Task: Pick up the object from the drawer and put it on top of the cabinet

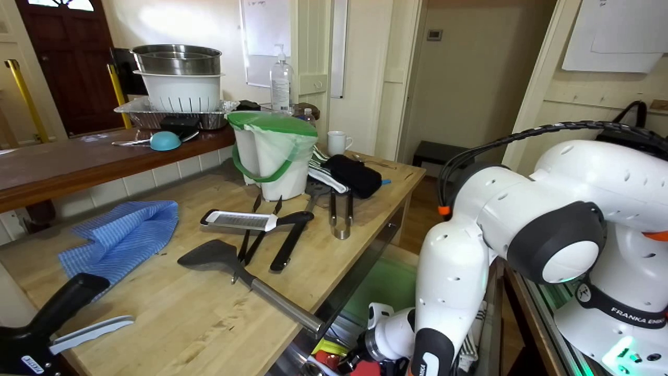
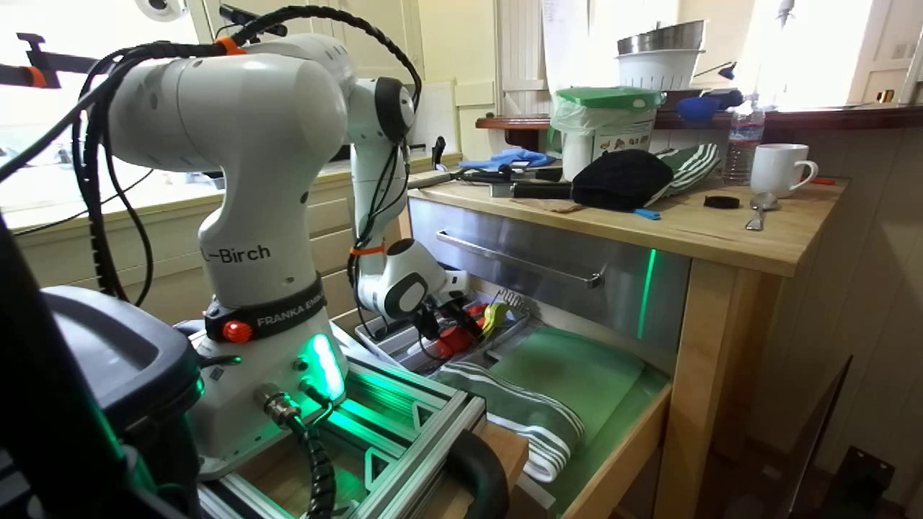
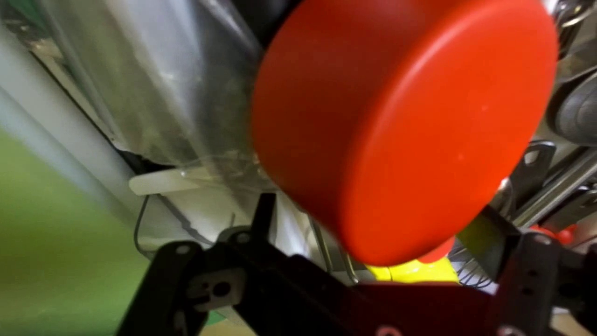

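Note:
The open drawer point(image 2: 577, 367) has a green lining. A striped green-and-white cloth point(image 2: 530, 414) lies in it. A red rounded object point(image 3: 419, 135) fills much of the wrist view; it also shows in both exterior views point(image 1: 365, 368) point(image 2: 454, 342) among utensils. My gripper point(image 3: 378, 233) is open, its fingers wide apart with the red object between or just beyond them. Whether either finger touches it I cannot tell. In an exterior view the gripper point(image 2: 453, 324) reaches low into the drawer. The cabinet's light wood top point(image 1: 209, 308) stands higher, above the drawer point(image 1: 389, 287).
A yellow object point(image 3: 413, 271), a clear plastic bag point(image 3: 154, 79) and metal utensils surround the red object. On the cabinet top lie a spatula point(image 1: 219, 256), a grater point(image 1: 240, 220), a blue cloth point(image 1: 125, 240), a white bin point(image 1: 282, 167) and a mug point(image 2: 775, 169). A steel drawer front point(image 2: 541, 245) overhangs.

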`<action>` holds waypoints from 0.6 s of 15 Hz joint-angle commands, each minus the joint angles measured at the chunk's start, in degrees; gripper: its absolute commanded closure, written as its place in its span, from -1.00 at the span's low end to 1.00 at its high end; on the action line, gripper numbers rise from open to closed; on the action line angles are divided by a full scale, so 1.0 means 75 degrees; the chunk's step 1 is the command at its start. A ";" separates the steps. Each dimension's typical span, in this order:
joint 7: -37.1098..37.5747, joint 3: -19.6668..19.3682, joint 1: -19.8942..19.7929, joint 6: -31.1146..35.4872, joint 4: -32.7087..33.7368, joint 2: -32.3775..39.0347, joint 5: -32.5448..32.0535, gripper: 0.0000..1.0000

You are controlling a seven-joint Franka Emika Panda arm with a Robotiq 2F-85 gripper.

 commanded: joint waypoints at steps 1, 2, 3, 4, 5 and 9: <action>-0.0355 0.0014 0.0033 -0.0059 0.0662 0.0373 0.0591 -0.77; -0.0429 -0.0019 0.0054 -0.0121 0.0777 0.0427 0.0743 -0.48; -0.0516 -0.0045 0.0067 -0.0168 0.0881 0.0491 0.0877 -0.24; -0.0617 -0.0060 0.0087 -0.0185 0.0962 0.0551 0.1019 -0.04; -0.0713 -0.0061 0.0100 -0.0193 0.1035 0.0605 0.1131 0.10; -0.0767 -0.0242 0.0339 -0.0311 0.1181 0.0757 0.1473 0.71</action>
